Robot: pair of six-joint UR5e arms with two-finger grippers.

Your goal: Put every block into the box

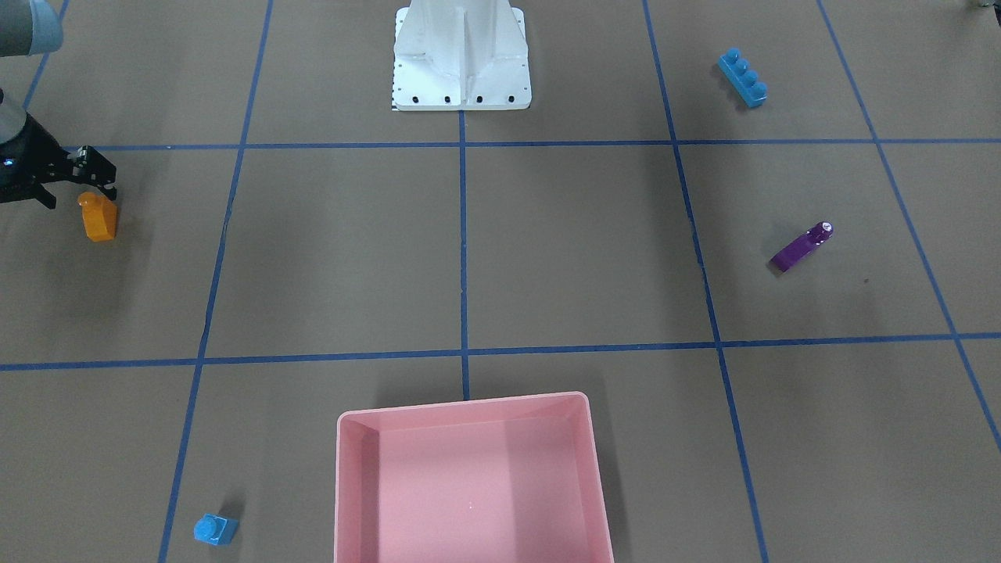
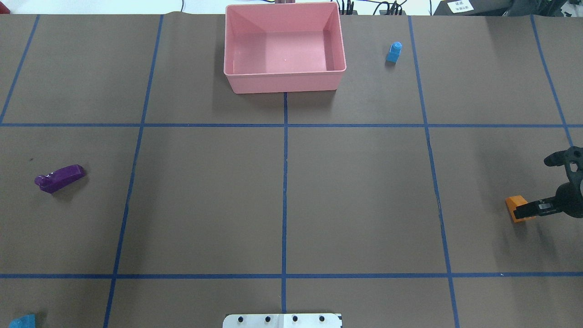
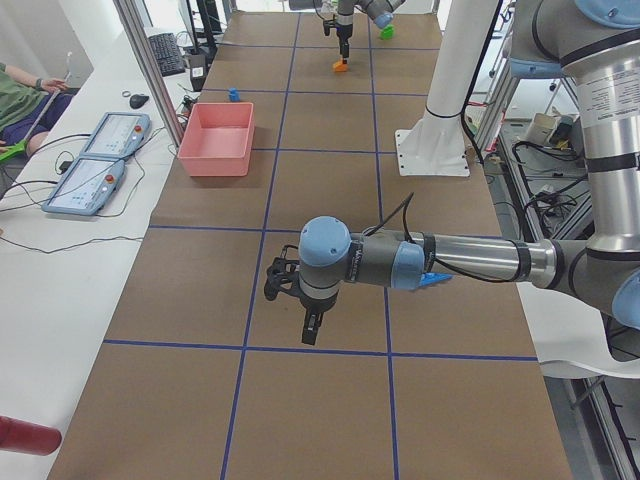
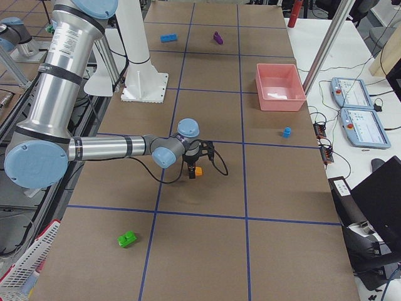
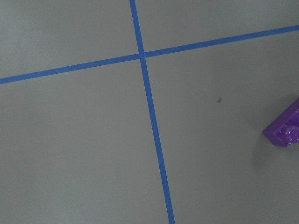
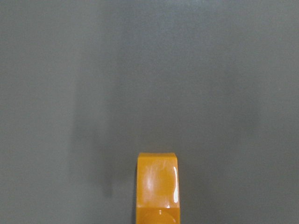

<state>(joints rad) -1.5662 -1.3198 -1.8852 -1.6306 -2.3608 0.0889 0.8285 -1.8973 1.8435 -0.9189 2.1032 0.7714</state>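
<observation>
The pink box (image 2: 282, 83) stands empty at the table's far middle; it also shows in the front view (image 1: 349, 485). My right gripper (image 2: 543, 185) is open and hangs just over the orange block (image 2: 513, 203), with one finger above the block's edge. The block fills the bottom of the right wrist view (image 6: 157, 186). The small blue cube (image 2: 394, 52) sits right of the box. The purple wedge (image 2: 59, 178) lies far left. The long blue block (image 1: 743, 77) lies near the robot's left. The green block (image 4: 128, 239) lies right of the orange one. My left gripper (image 3: 300, 300) hovers near the purple wedge (image 5: 285, 128); it is open.
The white robot base (image 1: 461, 70) stands at the table's near edge. Blue tape lines mark a grid on the brown table. Two control tablets (image 3: 95, 165) and cables lie on the side bench behind the box.
</observation>
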